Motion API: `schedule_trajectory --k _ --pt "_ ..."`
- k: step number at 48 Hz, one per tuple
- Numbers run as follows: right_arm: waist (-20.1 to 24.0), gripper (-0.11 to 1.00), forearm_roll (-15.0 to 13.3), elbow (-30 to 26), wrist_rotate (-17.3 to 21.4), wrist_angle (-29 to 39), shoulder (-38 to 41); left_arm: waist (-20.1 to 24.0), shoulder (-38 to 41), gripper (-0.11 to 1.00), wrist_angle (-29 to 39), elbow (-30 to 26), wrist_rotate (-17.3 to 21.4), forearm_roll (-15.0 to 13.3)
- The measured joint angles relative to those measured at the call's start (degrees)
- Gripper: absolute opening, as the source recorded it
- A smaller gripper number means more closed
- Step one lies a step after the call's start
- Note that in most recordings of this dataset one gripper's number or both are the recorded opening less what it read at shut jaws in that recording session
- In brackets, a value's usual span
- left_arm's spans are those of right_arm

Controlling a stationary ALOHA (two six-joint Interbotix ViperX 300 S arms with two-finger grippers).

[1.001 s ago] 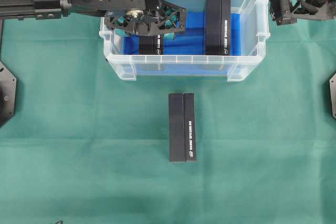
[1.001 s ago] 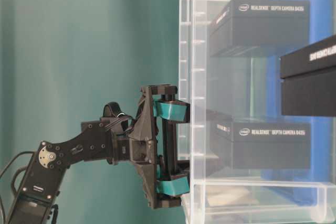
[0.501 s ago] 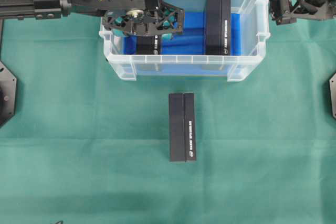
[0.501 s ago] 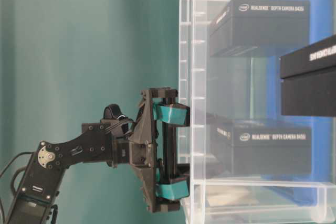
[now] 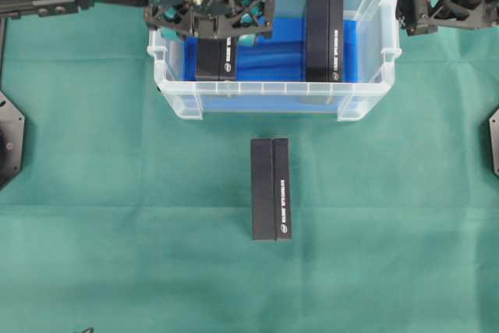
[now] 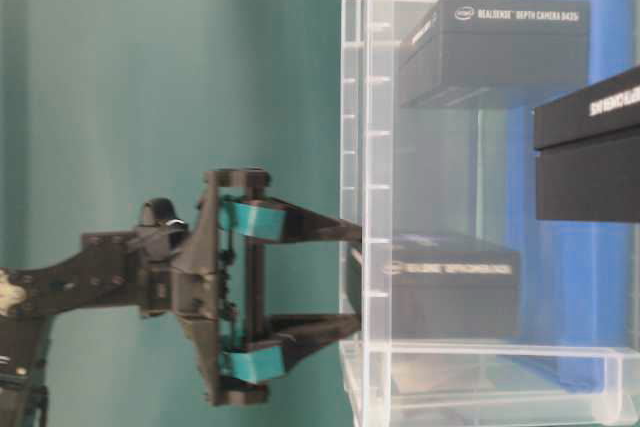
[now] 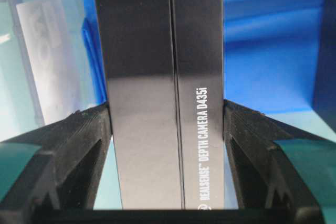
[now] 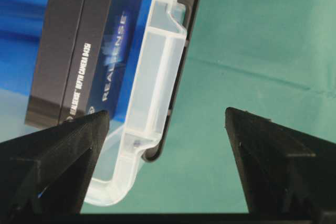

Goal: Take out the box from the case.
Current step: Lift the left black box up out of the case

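The case [image 5: 366, 87] is a clear plastic bin with a blue floor, at the top of the overhead view. My left gripper [image 5: 216, 37] hangs over its left half, shut on a black box [image 5: 216, 60] by its long sides. The left wrist view shows both fingers [image 7: 89, 140] pressed against that box [image 7: 165, 77]. From table level the box [image 6: 440, 272] hangs clear of the blue floor, still inside the walls. A second black box [image 5: 323, 37] stands in the case's right half. My right gripper [image 5: 407, 9] hovers open beside the case's right rim [image 8: 163, 61], with nothing between its fingers.
Another black box [image 5: 270, 189] lies on the green cloth in front of the case. Green cloth stretches to the left, right and front of that box. Black mounts [image 5: 9, 142] sit at the left and right edges of the table.
The left gripper has risen and shifted toward the back of the case, carrying the box up off the blue floor. The right gripper has stayed put.
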Motion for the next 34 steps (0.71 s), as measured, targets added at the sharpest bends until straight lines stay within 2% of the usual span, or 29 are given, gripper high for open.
schedule_trajectory --k 18,34 --pt "0.0 0.91 -0.1 0.0 0.0 -0.6 -0.1 -0.2 -3.0 0.60 7.6 -9.4 0.4 0.0" --pt "0.0 0.91 -0.1 0.0 0.0 -1.0 0.0 -1.3 -4.0 0.60 17.1 -18.1 0.6 -0.1"
